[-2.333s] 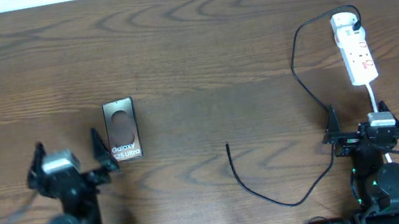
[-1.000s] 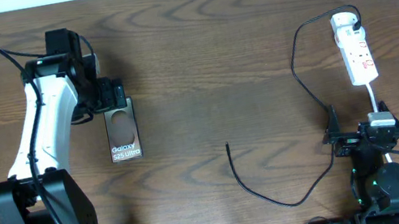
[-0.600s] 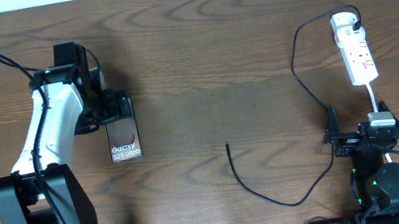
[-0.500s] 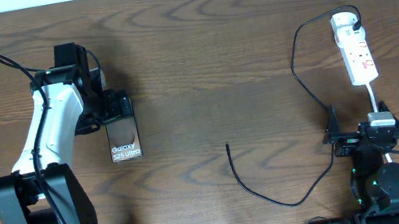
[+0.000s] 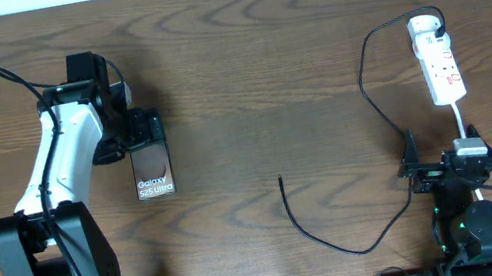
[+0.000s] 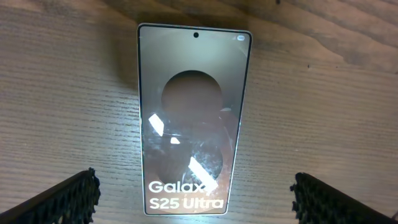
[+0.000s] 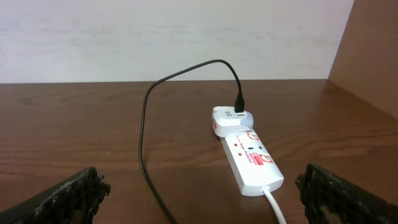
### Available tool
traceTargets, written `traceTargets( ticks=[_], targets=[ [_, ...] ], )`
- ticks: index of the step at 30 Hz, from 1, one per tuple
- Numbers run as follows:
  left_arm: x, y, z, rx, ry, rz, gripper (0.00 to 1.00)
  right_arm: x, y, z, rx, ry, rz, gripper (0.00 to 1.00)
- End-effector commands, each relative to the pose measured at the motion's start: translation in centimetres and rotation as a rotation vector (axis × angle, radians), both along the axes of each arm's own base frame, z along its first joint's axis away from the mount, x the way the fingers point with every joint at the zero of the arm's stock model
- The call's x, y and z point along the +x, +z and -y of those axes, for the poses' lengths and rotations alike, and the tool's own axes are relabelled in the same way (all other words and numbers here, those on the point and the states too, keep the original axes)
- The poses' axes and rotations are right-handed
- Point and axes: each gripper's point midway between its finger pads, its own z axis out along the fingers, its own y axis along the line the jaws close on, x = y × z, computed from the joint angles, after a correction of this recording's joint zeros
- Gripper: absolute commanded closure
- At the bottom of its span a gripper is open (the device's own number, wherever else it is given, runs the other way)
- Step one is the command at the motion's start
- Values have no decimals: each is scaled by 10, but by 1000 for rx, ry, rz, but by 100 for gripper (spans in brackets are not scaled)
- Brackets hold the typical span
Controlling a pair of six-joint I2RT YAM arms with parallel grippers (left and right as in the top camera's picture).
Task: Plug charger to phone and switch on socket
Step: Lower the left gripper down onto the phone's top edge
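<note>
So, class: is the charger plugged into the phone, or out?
Out: the charger ends loose on the table, well apart from the phone.

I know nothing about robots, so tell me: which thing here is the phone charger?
Find the white power strip on the right. The charger is the thin black cable plugged in at its far end, curving to a loose tip mid-table. The strip's own cord is white.

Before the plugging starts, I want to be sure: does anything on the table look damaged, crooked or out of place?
Nothing stands out. The phone lies flat and uncracked, the charger loops loosely with its free plug lying apart from the phone, and the socket looks intact.
</note>
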Motion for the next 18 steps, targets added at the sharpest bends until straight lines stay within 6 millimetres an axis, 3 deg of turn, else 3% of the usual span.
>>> traceTargets(
  ticks=[1, 12, 18],
  targets=[
    [-1, -5, 2, -10, 2, -10, 2, 0, 0, -3, -15, 11, -3, 1],
    [0, -8, 3, -9, -2, -7, 2, 0, -1, -3, -15, 11, -3, 1],
    [-13, -25, 6, -10, -9, -43, 2, 0, 0, -3, -15, 11, -3, 1]
  ],
)
